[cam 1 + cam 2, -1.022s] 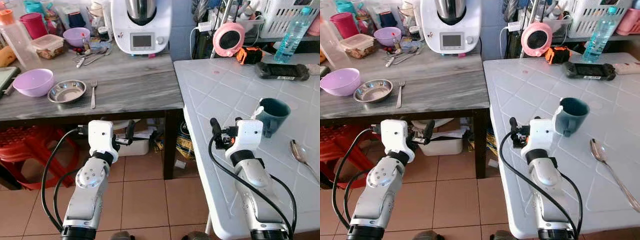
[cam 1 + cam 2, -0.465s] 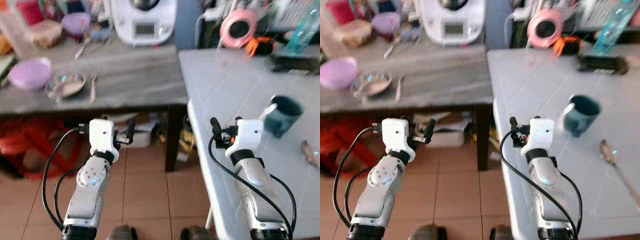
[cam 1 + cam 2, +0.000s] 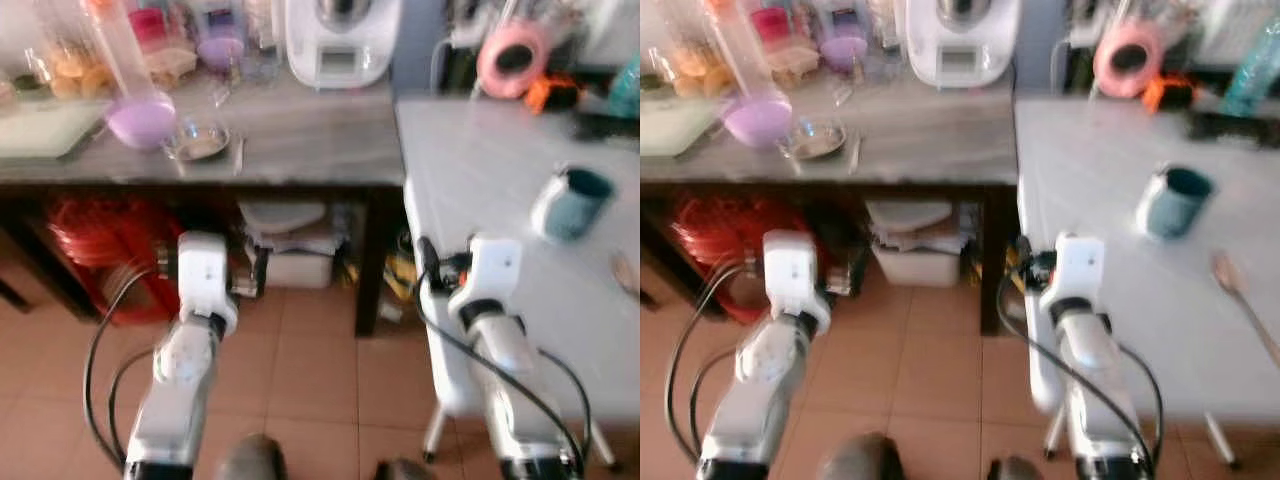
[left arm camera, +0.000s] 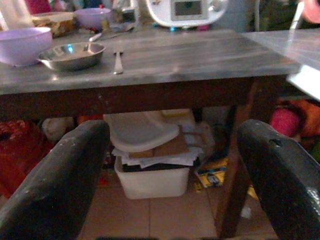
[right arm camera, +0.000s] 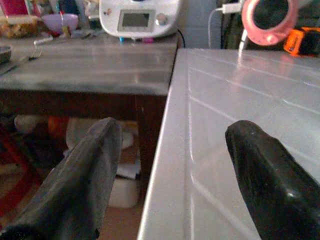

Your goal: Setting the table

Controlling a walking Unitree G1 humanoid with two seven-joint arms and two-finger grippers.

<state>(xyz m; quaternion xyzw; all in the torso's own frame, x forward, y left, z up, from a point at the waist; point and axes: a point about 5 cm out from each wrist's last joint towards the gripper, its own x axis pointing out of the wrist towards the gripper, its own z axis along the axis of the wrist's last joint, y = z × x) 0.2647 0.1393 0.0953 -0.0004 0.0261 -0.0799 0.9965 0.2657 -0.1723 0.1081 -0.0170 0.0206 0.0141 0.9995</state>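
Teal mug (image 3: 572, 201): sitting far right on the white table (image 3: 480, 170), now smaller as the camera is backing away.
Left gripper (image 4: 170, 170): hanging empty, fingers wide.
Right gripper (image 5: 175, 165): hanging empty, fingers wide.
Fork (image 4: 118, 59): lying beside the steel bowl (image 4: 71, 55).

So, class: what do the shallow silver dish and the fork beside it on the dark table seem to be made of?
The shallow silver dish looks like polished steel: it is shiny, with bright glints. The fork beside it seems to be metal too, grey with a dull sheen. The dark table looks like grey-streaked stone or laminate.
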